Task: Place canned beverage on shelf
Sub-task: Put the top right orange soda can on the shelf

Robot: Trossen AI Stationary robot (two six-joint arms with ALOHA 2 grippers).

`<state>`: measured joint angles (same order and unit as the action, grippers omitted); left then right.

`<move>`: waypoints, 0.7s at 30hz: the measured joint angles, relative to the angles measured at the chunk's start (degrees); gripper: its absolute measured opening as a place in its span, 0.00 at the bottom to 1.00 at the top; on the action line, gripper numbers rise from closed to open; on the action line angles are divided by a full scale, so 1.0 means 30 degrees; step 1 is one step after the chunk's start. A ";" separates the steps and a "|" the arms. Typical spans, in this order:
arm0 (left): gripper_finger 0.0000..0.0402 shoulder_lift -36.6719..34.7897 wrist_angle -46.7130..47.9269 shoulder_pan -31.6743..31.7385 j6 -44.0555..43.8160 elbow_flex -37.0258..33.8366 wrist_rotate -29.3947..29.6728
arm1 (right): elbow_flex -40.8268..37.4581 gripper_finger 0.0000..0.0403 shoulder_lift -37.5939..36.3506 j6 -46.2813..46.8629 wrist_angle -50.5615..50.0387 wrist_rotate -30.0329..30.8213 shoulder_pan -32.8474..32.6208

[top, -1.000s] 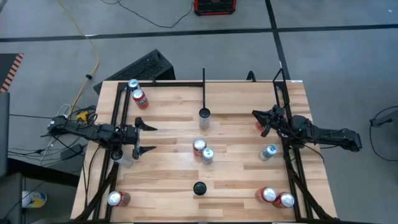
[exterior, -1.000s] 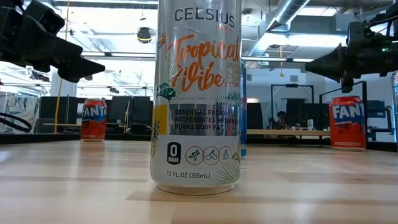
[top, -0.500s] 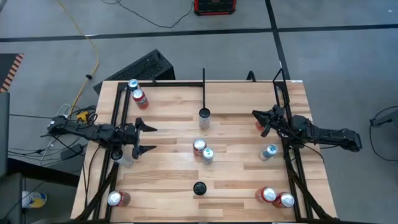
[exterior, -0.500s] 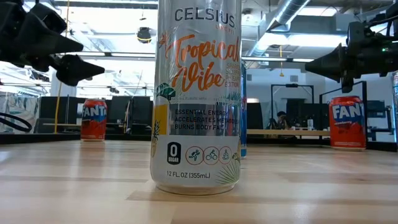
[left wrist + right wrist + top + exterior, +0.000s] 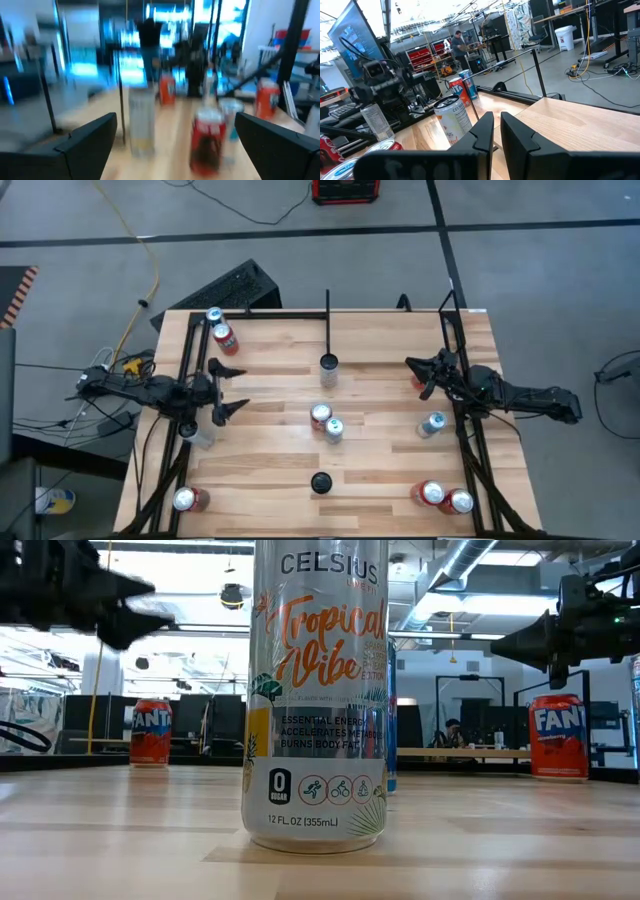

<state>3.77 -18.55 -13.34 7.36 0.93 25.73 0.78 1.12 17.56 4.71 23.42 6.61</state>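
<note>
Several beverage cans stand upright on the light wood table top (image 5: 280,450), which has a thin black divider bar (image 5: 327,320) and a black tube frame (image 5: 190,350). A tall silver Celsius can (image 5: 318,690) fills the low view. A red can (image 5: 320,416) and a silver can (image 5: 333,429) stand mid-table. My left gripper (image 5: 228,388) hovers open at the table's left side, tipped upward, with nothing between its fingers (image 5: 90,142). My right gripper (image 5: 416,376) hovers at the right side, shut on nothing, next to a red Fanta can (image 5: 558,736).
More cans stand at the far left (image 5: 224,337), near left (image 5: 186,499), near right (image 5: 445,497) and right (image 5: 433,423), and one by the divider's end (image 5: 329,367). A black round object (image 5: 320,482) sits at the near middle. A person (image 5: 457,42) works far behind the table.
My left gripper has risen a little, tipped its fingers upward and rolled somewhat, staying open. No can has moved.
</note>
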 joint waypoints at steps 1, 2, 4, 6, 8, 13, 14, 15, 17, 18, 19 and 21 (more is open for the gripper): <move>0.97 0.0000 -0.1020 0.0000 0.0818 0.0000 -0.0159 | 0.0003 0.15 0.0001 0.0000 0.0000 0.0000 0.0002; 0.97 -0.0005 -0.1995 0.0000 0.1456 0.0000 -0.0470 | 0.0004 0.15 0.0003 0.0000 0.0000 0.0000 0.0004; 0.97 -0.0007 -0.3370 0.0000 0.2242 0.0007 -0.1338 | 0.0004 0.15 0.0003 0.0000 0.0057 0.0000 0.0005; 0.97 -0.0007 -0.3615 0.0000 0.2148 0.0007 -0.1880 | 0.0004 0.15 0.0003 0.0007 0.0080 0.0000 0.0000; 0.97 0.0119 -0.3537 0.0039 0.2133 0.0007 -0.1336 | 0.0004 0.15 0.0003 0.0015 0.0166 0.0005 0.0000; 0.97 0.1634 -0.2972 0.0655 0.0990 0.0434 -0.0447 | -0.0003 0.15 0.0003 0.0268 0.2149 -0.0148 0.0007; 0.97 0.2180 -0.2688 0.0927 0.0829 0.0787 -0.0279 | -0.0003 0.15 0.0003 -0.0045 0.2943 -0.0399 0.0006; 0.97 0.2799 -0.2354 0.1266 0.0756 0.1238 0.0093 | 0.0021 0.15 -0.0003 -0.0717 0.3633 -0.0793 0.0000; 0.97 0.4205 -0.1879 0.2198 0.0818 0.2443 0.0558 | 0.0374 0.15 -0.0004 -0.2165 0.4186 -0.1708 0.0004; 0.97 0.4942 -0.1598 0.2791 0.0947 0.3131 0.0545 | 0.0643 0.15 -0.0002 -0.2788 0.4149 -0.2019 0.0004; 0.97 0.5678 -0.1232 0.3410 0.1161 0.3871 0.0417 | 0.0937 0.15 0.0059 -0.3265 0.4163 -0.2249 0.0000; 0.97 0.6944 0.0150 0.4716 0.1417 0.5469 0.0151 | 0.1551 0.15 0.0354 -0.4053 0.4218 -0.2346 -0.0044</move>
<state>24.60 -18.10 0.80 11.61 17.34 26.19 5.44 2.18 5.40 17.37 16.38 6.48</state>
